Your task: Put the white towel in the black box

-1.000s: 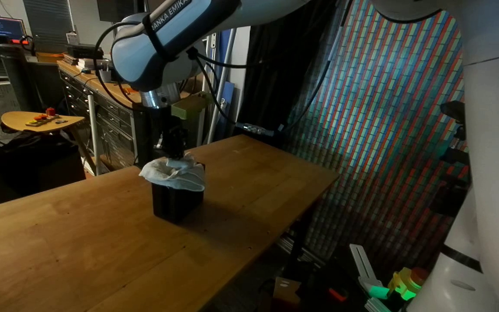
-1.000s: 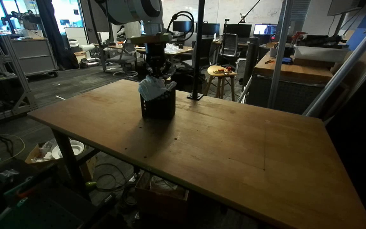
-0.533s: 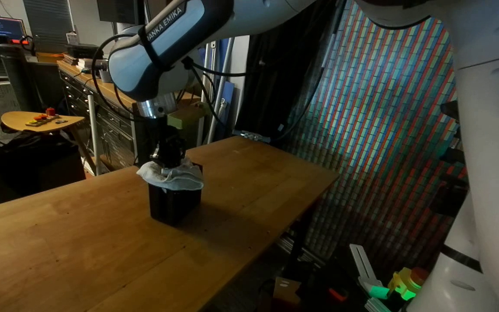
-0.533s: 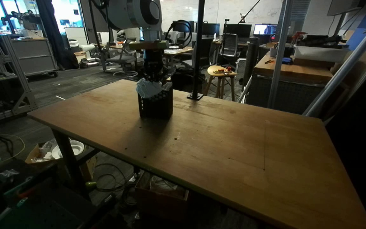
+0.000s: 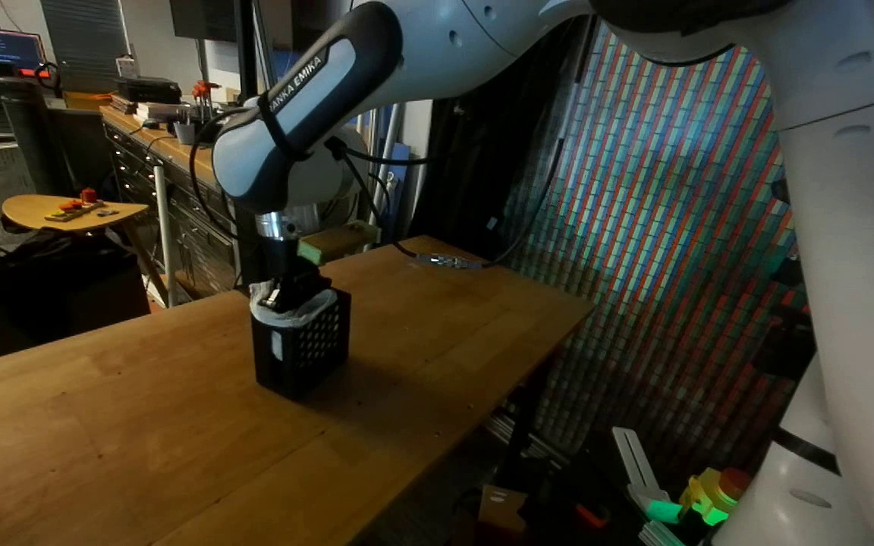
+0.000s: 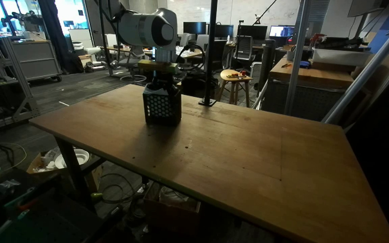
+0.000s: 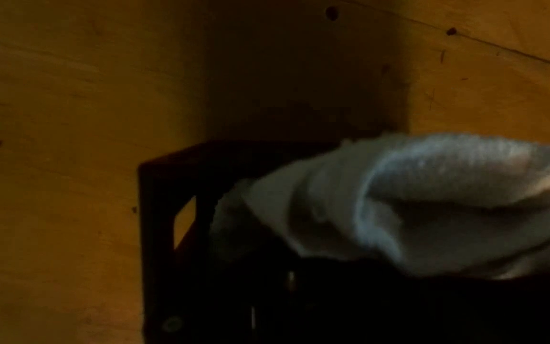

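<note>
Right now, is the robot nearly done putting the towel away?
Nearly, I think. Done: most of the white towel looks inside the black box. In hand: the claw reaches into the opening, tips hidden. Left: some folds poke out on top; maybe tuck those in, then lift away.
</note>
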You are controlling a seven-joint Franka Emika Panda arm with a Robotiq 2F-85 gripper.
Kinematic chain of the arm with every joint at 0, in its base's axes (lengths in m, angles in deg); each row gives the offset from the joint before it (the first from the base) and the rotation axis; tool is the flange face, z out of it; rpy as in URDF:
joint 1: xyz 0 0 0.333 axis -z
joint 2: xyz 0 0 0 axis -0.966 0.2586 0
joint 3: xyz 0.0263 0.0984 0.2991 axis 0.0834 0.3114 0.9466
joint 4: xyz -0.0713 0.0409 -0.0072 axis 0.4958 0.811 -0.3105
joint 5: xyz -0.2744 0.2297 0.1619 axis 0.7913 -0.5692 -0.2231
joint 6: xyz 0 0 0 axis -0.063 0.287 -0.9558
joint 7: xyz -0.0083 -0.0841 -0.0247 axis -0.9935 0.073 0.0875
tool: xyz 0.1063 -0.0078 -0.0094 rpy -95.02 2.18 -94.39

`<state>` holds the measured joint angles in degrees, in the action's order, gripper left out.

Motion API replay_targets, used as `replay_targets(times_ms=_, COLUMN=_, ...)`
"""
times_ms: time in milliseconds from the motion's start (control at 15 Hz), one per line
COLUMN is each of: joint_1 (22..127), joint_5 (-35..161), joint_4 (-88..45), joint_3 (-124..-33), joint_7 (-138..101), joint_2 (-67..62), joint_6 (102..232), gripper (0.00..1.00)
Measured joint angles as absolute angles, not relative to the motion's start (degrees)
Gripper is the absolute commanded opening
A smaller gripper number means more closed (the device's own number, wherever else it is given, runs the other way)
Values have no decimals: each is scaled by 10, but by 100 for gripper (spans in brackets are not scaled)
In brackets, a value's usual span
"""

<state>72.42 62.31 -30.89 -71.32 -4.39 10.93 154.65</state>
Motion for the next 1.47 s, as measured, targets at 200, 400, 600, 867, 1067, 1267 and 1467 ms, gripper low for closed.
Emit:
replay_targets(times_ms=200, joint_1=742, joint_5=582, joint_4=-342, joint_3=-710, joint_7=-40, joint_2=97, joint_6=1597, gripper=2)
replay_targets(times_ms=400, joint_1=759, joint_5=560, joint_4=-379, joint_3=-710, joint_7=-33, joint_2=77, joint_6=1625, gripper=3)
replay_targets(times_ms=600, joint_1=775, joint_5=561, joint_4=-408, joint_3=-714, joint_7=-26, joint_2=57, joint_6=1627, gripper=3)
replay_targets(times_ms=867, joint_1=778, joint_5=593, joint_4=-415, joint_3=-724, joint_7=-24, joint_2=28, joint_6=1613, gripper=15)
replay_targets(times_ms=1067, joint_1=774, joint_5=622, joint_4=-407, joint_3=-724, joint_7=-25, joint_2=-2, joint_6=1597, gripper=9)
replay_targets(times_ms=1267, joint_1=769, joint_5=646, joint_4=-395, joint_3=-724, joint_7=-25, joint_2=-29, joint_6=1583, gripper=5)
replay_targets(times_ms=1467, joint_1=760, joint_5=662, joint_4=-383, joint_3=-723, joint_7=-25, joint_2=-42, joint_6=1582, gripper=3)
